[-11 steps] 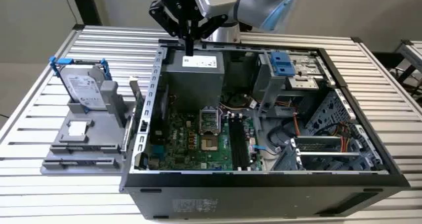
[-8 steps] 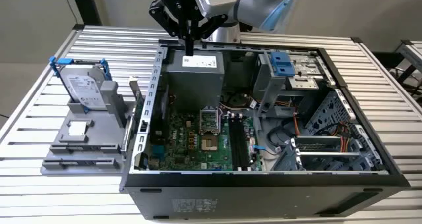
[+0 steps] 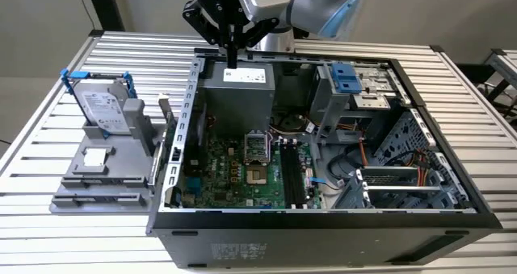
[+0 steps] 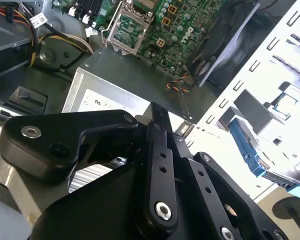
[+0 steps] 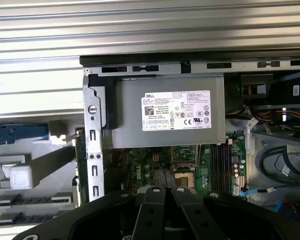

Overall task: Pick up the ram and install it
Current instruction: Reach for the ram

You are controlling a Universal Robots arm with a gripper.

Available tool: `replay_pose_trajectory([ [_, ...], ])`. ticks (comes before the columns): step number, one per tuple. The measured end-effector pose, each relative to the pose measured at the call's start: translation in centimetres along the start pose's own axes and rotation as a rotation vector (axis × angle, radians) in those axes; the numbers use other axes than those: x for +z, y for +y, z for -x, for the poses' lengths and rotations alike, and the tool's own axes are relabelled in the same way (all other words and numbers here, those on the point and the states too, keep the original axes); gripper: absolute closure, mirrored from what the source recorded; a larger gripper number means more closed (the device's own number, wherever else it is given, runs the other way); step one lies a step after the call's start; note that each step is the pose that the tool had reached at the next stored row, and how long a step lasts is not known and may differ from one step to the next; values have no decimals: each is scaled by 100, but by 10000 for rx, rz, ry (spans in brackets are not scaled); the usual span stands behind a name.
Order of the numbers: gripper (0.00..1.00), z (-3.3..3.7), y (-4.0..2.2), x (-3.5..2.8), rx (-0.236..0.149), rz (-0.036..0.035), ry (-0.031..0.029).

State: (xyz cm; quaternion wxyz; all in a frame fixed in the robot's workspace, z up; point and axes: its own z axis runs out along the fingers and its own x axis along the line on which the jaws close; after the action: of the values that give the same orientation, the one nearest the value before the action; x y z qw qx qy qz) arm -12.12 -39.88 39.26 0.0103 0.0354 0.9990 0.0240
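here the closed jaws hang above the power supply [image 3: 236,97].

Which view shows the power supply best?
The first wrist view: the power supply shows its whole labelled face squarely. The exterior view shows it at a slant, near the gripper; in the second wrist view the gripper covers part of it.

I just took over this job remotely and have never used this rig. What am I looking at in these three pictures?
One robot arm's gripper hangs above the grey power supply of an open computer case on a slatted table. The exterior view is a camera off the arm; both wrist views ride on the arm, looking past the gripper into the case. On the exterior view's left, a grey holder carries a hard drive. The gripper holds nothing.
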Motion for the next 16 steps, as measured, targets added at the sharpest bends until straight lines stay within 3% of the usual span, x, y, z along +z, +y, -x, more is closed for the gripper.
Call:
replay_pose_trajectory([
  [3,100,-10,-1,-1,1,4,-5],
  [6,100,-65,-5,-2,-5,8,-59],
  [9,100,-130,-9,-3,-13,19,-193],
  [12,100,-181,-13,-4,-21,20,-210],
  [16,100,-186,-13,-4,-22,20,-210],
])
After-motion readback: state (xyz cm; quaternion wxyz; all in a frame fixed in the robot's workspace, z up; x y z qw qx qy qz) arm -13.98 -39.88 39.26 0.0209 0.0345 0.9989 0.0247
